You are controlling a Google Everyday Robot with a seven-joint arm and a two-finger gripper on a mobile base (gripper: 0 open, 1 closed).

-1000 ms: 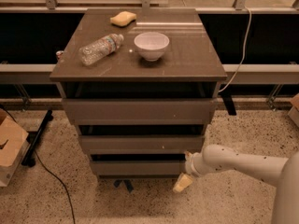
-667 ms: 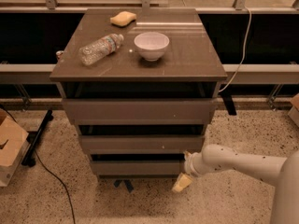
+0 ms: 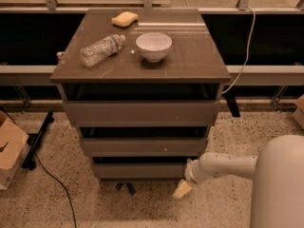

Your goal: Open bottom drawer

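The bottom drawer (image 3: 142, 170) is the lowest and narrowest of three grey-brown handleless fronts in the cabinet, with a dark gap above it. The middle front (image 3: 142, 146) has a tiny white speck and the top front (image 3: 141, 112) is the widest. My white arm reaches in from the lower right. My gripper (image 3: 182, 189) hangs low by the floor, just right of and below the bottom drawer's right end.
On the cabinet top (image 3: 199, 61) lie a clear plastic bottle (image 3: 101, 49), a white bowl (image 3: 153, 46) and a yellow sponge (image 3: 125, 19). A cardboard box (image 3: 10, 152) and a black cable (image 3: 52, 179) are on the floor at left. A white cable (image 3: 244, 56) hangs at right.
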